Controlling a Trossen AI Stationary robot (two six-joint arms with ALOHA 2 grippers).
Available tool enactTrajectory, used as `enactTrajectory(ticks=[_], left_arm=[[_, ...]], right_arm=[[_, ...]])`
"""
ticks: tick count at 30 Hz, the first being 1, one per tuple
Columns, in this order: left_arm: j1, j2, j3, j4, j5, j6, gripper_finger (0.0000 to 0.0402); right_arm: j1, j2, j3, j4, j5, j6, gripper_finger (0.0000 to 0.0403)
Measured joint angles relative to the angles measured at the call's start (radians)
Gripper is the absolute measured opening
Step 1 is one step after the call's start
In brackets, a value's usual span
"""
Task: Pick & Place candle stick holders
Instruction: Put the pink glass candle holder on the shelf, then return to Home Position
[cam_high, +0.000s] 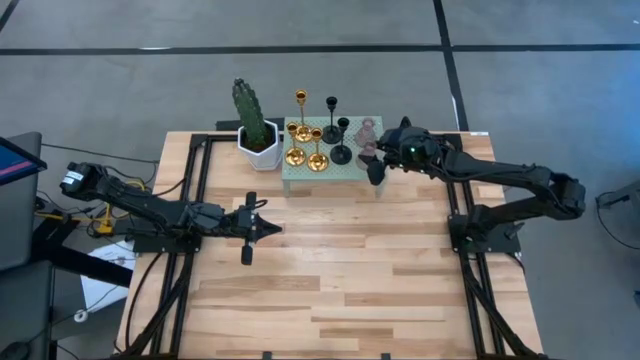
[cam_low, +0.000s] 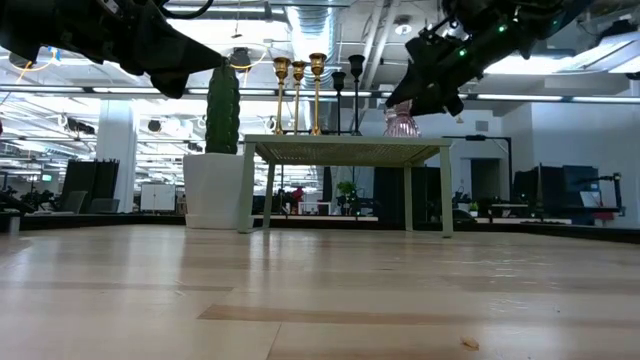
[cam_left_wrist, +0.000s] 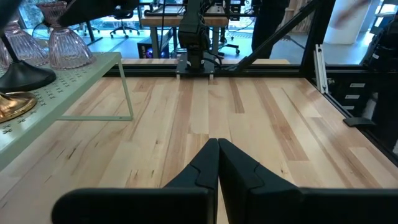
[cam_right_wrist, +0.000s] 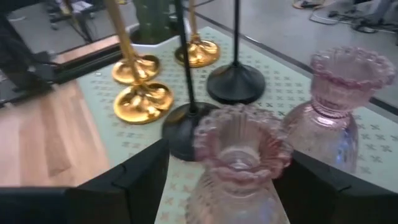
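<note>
Right gripper (cam_right_wrist: 236, 180) spread wide around upright pink glass holder (cam_right_wrist: 239, 162) on green stand (cam_high: 345, 172), far side of desk (cam_high: 330, 270); left gripper (cam_high: 272, 228) pressed together mid-desk.

Wooden table (cam_high: 330, 280) with white-potted cactus (cam_high: 254, 125) and green stand (cam_high: 335, 172) (seven candle stick holders (cam_high: 317, 150) atop)

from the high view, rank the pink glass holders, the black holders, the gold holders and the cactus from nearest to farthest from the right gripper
1. Pink glass holders: right end of the small green table, at the right gripper, whose fingers are open.
2. Black holders: just left of the pink ones.
3. Gold holders: table's left half.
4. Cactus: in its white pot, left of the table.
</note>
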Motion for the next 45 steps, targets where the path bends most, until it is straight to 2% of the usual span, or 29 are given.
enactTrajectory(ticks=[10, 19, 31, 45], left_arm=[[0.0, 0.0, 0.0, 0.0, 0.0, 0.0, 0.0008], [0.0, 0.0, 0.0, 0.0, 0.0, 0.0, 0.0008], [0.0, 0.0, 0.0, 0.0, 0.0, 0.0, 0.0008], [0.0, 0.0, 0.0, 0.0, 0.0, 0.0, 0.0008]], right_arm=[[0.008, -0.142, 0.0, -0.181, -0.02, 0.0, 0.026], [0.078, -0.267, 0.0, -0.298, -0.02, 0.003, 0.026], [0.225, -0.265, 0.0, -0.27, -0.02, 0.019, 0.026], [0.23, -0.217, -0.001, -0.286, -0.019, 0.019, 0.026]])
